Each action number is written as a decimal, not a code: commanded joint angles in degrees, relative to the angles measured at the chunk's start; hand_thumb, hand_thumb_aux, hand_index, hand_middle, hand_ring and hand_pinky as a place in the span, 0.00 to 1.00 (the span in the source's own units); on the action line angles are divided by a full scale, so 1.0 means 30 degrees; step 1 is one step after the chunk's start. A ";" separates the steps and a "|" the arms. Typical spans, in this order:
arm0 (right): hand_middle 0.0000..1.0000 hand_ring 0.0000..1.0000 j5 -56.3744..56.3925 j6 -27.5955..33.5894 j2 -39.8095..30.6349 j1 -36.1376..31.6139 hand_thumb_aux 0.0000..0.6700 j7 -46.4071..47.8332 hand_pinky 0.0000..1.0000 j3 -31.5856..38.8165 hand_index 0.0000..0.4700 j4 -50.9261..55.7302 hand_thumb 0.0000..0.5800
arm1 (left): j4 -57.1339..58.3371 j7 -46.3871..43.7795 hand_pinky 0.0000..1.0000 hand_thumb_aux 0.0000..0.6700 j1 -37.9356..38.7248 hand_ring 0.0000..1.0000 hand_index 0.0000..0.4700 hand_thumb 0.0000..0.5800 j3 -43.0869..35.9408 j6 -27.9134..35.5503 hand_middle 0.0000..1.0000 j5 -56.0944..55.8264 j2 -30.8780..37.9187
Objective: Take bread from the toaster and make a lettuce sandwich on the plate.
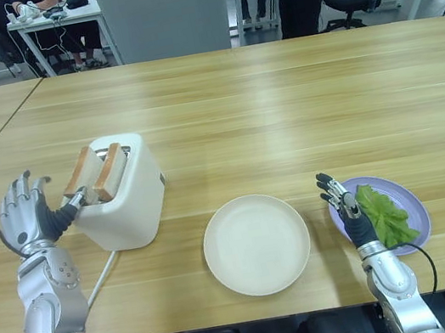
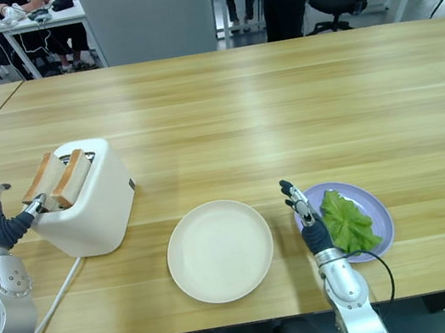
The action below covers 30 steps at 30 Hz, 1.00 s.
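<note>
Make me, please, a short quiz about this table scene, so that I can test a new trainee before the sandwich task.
1. Count: how many bread slices stand in the toaster?
2. True or false: the white plate has nothing on it.
3. Choose one: the lettuce lies A) in the toaster, B) on the purple plate, C) on the white plate.

Key: 1. two; 2. true; 3. B
</note>
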 commanded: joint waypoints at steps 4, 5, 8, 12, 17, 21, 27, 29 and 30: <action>0.00 0.00 0.0375 0.0112 -0.0070 -0.0200 0.00 0.0025 0.00 -0.0430 0.00 0.0161 0.00 | 0.0755 0.0155 0.00 1.00 -0.0085 0.00 0.98 1.00 -0.0885 0.0558 0.00 0.0055 0.0237; 0.00 0.00 0.0387 0.0110 -0.0078 -0.0201 0.00 0.0018 0.00 -0.0463 0.00 0.0160 0.00 | 0.0771 0.0181 0.00 1.00 -0.0094 0.00 0.98 1.00 -0.0935 0.0596 0.00 -0.0009 0.0233; 0.00 0.00 0.0376 0.0111 -0.0086 -0.0246 0.00 0.0002 0.00 -0.0507 0.00 0.0234 0.00 | 0.0774 0.0319 0.00 1.00 -0.0138 0.00 0.98 1.00 -0.1077 0.0601 0.00 -0.0176 0.0208; 0.00 0.00 0.0288 0.0082 -0.0109 -0.0362 0.00 -0.0014 0.00 -0.0503 0.00 0.0509 0.00 | 0.0359 0.0594 0.00 1.00 -0.0128 0.00 0.98 1.00 -0.1126 0.0466 0.00 -0.0387 -0.0078; 0.00 0.00 0.0157 0.0039 -0.0112 -0.0480 0.00 0.0038 0.00 -0.0379 0.00 0.0794 0.00 | -0.1230 0.1020 0.00 1.00 -0.0006 0.00 0.98 1.00 -0.0368 0.0783 0.00 -0.0864 -0.0525; 0.00 0.00 0.0187 0.0029 -0.0133 -0.0571 0.00 0.0068 0.00 -0.0375 0.00 0.0868 0.00 | -0.3053 0.1214 0.00 1.00 -0.0131 0.00 0.98 1.00 0.0568 0.1304 0.00 -0.1235 -0.0821; 0.00 0.00 0.0213 0.0083 -0.0137 -0.0625 0.00 0.0079 0.00 -0.0360 0.00 0.0901 0.00 | -0.4997 0.1110 0.38 1.00 -0.0862 0.38 0.98 1.00 0.1924 0.1414 0.38 -0.3138 -0.1876; 0.00 0.00 0.0219 0.0102 -0.0141 -0.0644 0.00 0.0102 0.00 -0.0340 0.00 0.0927 0.00 | -0.5346 0.1138 1.00 1.00 -0.1090 1.00 0.98 1.00 0.2477 0.1146 1.00 -0.4244 -0.2462; 0.00 0.00 0.0227 0.0110 -0.0147 -0.0661 0.00 0.0120 0.00 -0.0331 0.00 0.0945 0.00 | -0.5529 0.1171 1.00 1.00 -0.1222 1.00 0.98 1.00 0.2769 0.1056 1.00 -0.4781 -0.2741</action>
